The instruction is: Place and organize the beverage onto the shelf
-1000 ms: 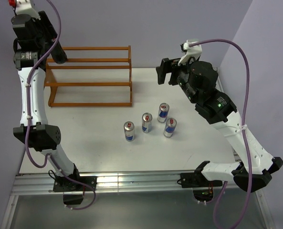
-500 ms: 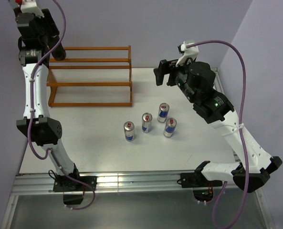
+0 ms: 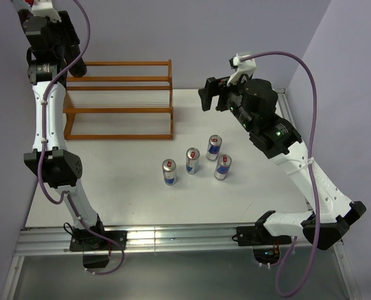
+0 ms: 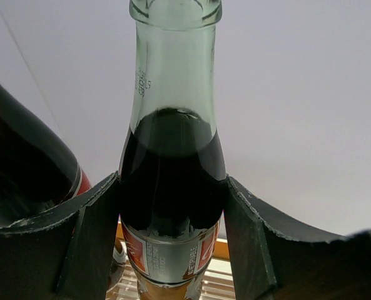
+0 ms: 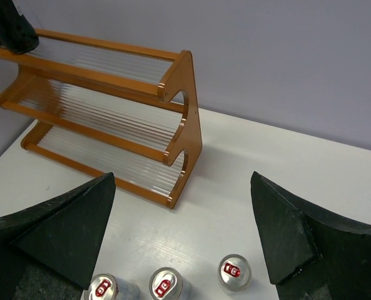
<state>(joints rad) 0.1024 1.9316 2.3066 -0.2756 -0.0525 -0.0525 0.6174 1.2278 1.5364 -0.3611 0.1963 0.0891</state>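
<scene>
My left gripper (image 4: 172, 240) is shut on the body of a dark cola bottle (image 4: 172, 181) with a red-and-silver label, held upright over the wooden shelf (image 4: 224, 248). A second cola bottle (image 4: 22, 175) stands close on its left. From above, the left gripper (image 3: 71, 59) sits high at the back left corner of the shelf (image 3: 119, 109), and the wrist hides most of the bottle. Several blue-and-silver cans (image 3: 193, 160) stand on the table right of the shelf. My right gripper (image 3: 206, 94) hovers open and empty above three of those cans (image 5: 165, 284).
The shelf's right end panel (image 5: 185, 119) faces the cans, with a strip of bare white table (image 5: 248, 187) between them. A purple wall rises close behind the shelf. The table's near edge is a metal rail (image 3: 172, 237).
The left arm has shifted slightly toward the shelf's back left corner with the bottle. The right gripper has drifted slightly left. The cans have not moved.
</scene>
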